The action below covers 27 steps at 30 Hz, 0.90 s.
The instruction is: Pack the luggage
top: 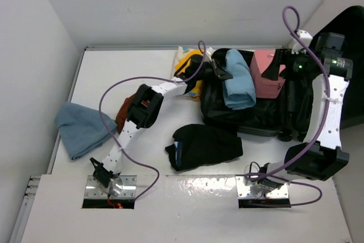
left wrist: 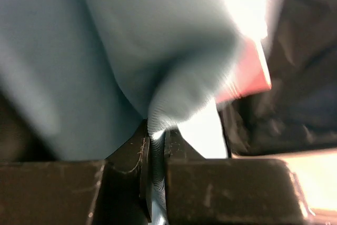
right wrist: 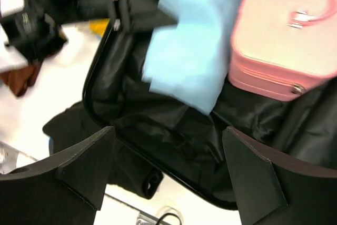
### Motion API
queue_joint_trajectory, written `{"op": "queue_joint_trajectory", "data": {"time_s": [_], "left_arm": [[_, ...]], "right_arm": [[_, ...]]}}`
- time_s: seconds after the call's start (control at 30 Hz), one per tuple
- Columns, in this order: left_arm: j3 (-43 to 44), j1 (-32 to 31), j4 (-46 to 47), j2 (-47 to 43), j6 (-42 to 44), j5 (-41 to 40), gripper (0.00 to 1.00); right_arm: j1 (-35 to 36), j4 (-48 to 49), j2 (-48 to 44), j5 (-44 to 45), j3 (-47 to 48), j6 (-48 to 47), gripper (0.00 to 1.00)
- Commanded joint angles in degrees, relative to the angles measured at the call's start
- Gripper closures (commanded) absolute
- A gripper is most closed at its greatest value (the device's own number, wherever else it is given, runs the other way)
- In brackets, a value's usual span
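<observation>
The luggage (top: 267, 118) lies open at the back right, its dark lining (right wrist: 174, 130) showing. A light blue garment (top: 239, 86) hangs over its left part, and my left gripper (top: 223, 72) is shut on a ribbed fold of that cloth (left wrist: 157, 146). A small pink case (top: 267, 73) sits inside the luggage, to the right of the garment (right wrist: 195, 51). My right gripper (top: 282, 68) hovers above the pink case (right wrist: 289, 40). Its jaws (right wrist: 168, 167) stand wide open with nothing between them.
A folded black garment (top: 205, 146) lies on the table in front of the luggage. A grey-blue cloth (top: 82, 129) sits at the left edge, a rust-brown garment (top: 126, 112) under the left arm, and a yellow item (top: 190, 64) left of the luggage.
</observation>
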Motion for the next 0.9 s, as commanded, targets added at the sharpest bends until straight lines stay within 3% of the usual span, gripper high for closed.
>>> {"op": "queue_joint_trajectory", "data": {"time_s": [0.0, 0.03, 0.07, 0.13, 0.17, 0.2, 0.3, 0.33, 0.43, 0.6, 0.83, 0.87], "left_arm": [[4.5, 4.6, -10.9, -4.9, 9.5, -10.5, 0.95], [6.2, 4.6, -12.7, -4.9, 11.4, -11.5, 0.95], [8.3, 4.6, -18.2, -4.9, 13.6, -12.8, 0.86], [10.3, 4.6, -19.8, -5.4, 17.6, -12.8, 0.51], [10.3, 5.3, -19.8, -6.3, 17.6, -11.4, 0.14], [10.3, 5.3, -19.8, -6.3, 18.1, -10.0, 0.0], [8.2, 6.4, -18.6, -10.3, 19.3, -5.9, 0.0], [3.9, 6.9, -16.4, -14.1, 19.3, -3.6, 0.0], [-0.6, 7.5, -10.6, -20.2, 22.6, -2.4, 0.0], [-3.9, 11.4, -19.4, -29.9, 28.7, -9.2, 0.0], [-6.9, 17.3, -38.1, -31.8, 41.3, -26.7, 0.0], [-6.2, 17.3, -40.9, -30.2, 43.6, -32.3, 0.0]], "right_arm": [[5.2, 3.5, -1.3, 1.6, -1.7, -0.7, 0.18], [6.1, 3.6, -1.3, 3.0, -2.2, -1.8, 0.18], [8.1, 4.0, -1.1, 3.5, -2.6, -2.1, 0.18], [11.1, 5.8, -1.0, 6.6, -5.5, -2.1, 0.19], [12.7, 7.5, -1.2, 7.4, -6.3, -2.1, 0.19], [14.5, 8.4, -1.1, 9.5, -8.3, -2.0, 0.2], [20.0, 14.3, -0.8, 16.7, -13.2, -1.7, 0.26], [20.5, 18.5, 0.0, 20.7, -14.9, -1.1, 0.31], [24.0, 24.3, 1.5, 24.2, -17.5, 1.1, 0.36], [28.5, 35.9, 5.7, 31.5, -20.5, 4.9, 0.36], [35.0, 37.6, 18.1, 35.5, -16.6, 5.8, 0.39], [35.9, 36.1, 22.1, 35.6, -14.9, 6.1, 0.39]]}}
